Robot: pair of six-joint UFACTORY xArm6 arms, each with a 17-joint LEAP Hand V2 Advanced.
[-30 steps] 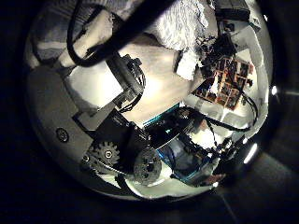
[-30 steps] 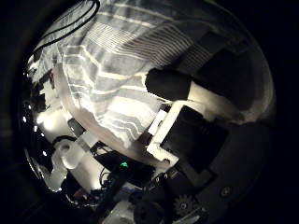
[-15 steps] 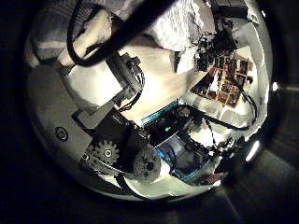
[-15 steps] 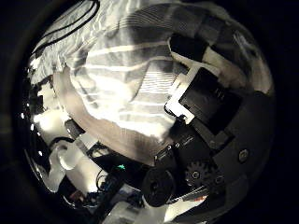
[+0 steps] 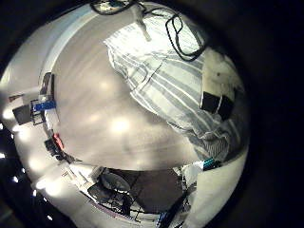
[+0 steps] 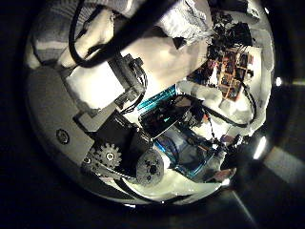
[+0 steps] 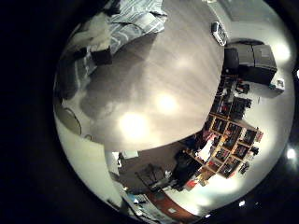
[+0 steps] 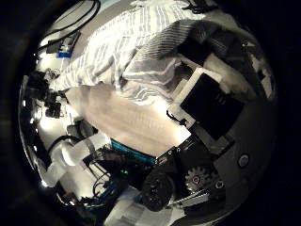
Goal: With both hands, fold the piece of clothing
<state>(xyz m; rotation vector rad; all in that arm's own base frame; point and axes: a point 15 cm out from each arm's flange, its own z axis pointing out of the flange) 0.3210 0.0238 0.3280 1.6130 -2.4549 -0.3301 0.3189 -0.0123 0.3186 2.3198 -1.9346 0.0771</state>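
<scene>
On the table [image 5: 104,104]: a striped garment under both palms.
Close to the right robot hand [image 8: 202,99], the striped garment [image 8: 132,52] lies rumpled, fingers curled into a fold of it. The left robot hand [image 6: 110,105] hides its own fingertips; its grip cannot be told. Beyond, bare tabletop, then cluttered shelves [image 7: 229,131] across the room.

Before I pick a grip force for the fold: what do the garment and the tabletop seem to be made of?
The striped garment looks like thin, soft woven cloth: it wrinkles and drapes in loose folds. The table looks like smooth, hard wood or laminate, with faint grain and bright lamp reflections; which one is unclear.
</scene>
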